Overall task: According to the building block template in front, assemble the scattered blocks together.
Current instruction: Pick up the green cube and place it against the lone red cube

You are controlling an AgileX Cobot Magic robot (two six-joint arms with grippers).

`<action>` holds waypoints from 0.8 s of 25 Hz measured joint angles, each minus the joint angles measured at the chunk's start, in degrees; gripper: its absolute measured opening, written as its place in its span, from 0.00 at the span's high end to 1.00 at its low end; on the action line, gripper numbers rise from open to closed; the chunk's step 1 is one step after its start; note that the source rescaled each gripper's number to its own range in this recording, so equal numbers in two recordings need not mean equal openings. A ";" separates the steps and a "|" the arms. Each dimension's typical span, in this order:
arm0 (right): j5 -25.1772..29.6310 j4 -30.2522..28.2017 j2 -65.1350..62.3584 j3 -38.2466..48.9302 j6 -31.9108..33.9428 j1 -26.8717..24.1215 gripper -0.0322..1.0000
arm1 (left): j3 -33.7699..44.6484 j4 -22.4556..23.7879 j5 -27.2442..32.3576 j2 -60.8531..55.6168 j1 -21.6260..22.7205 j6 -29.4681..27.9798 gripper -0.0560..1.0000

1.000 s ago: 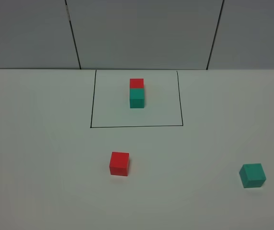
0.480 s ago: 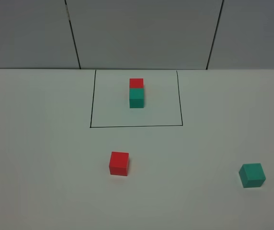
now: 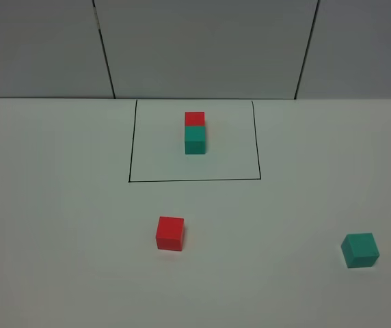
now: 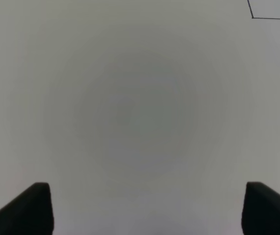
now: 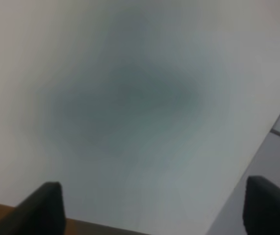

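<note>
The template, a red cube [image 3: 195, 119] joined to a teal-green cube [image 3: 195, 140], sits inside a thin black drawn rectangle [image 3: 195, 180] at the back middle. A loose red cube [image 3: 170, 233] lies in front of the frame. A loose teal-green cube [image 3: 359, 249] lies at the front right. Neither arm shows in the high view. My left gripper [image 4: 145, 208] is open and empty over bare white table, with a corner of the black frame [image 4: 272, 17] in its view. My right gripper [image 5: 152, 208] is open and empty over bare table near an edge.
The white table [image 3: 59, 205] ends at grey wall panels [image 3: 202, 48] at the back. The right wrist view shows the table's edge [image 5: 257, 161] and a brown strip [image 5: 12, 220] beyond it.
</note>
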 joint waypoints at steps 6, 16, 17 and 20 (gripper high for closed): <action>-0.84 -8.60 8.89 -2.91 -3.93 5.95 0.00 | 0.00 0.00 0.00 0.00 0.00 0.00 0.05; -3.90 -20.59 25.45 -9.26 -4.17 11.62 0.00 | 0.00 0.00 0.00 0.00 0.00 0.00 0.05; -4.98 -20.72 26.85 -9.64 -4.35 12.07 0.00 | 0.00 0.00 0.00 0.00 0.00 0.00 0.05; -7.77 -20.66 29.98 -10.62 -5.32 13.54 0.00 | 0.00 0.00 0.00 0.00 0.00 0.00 0.05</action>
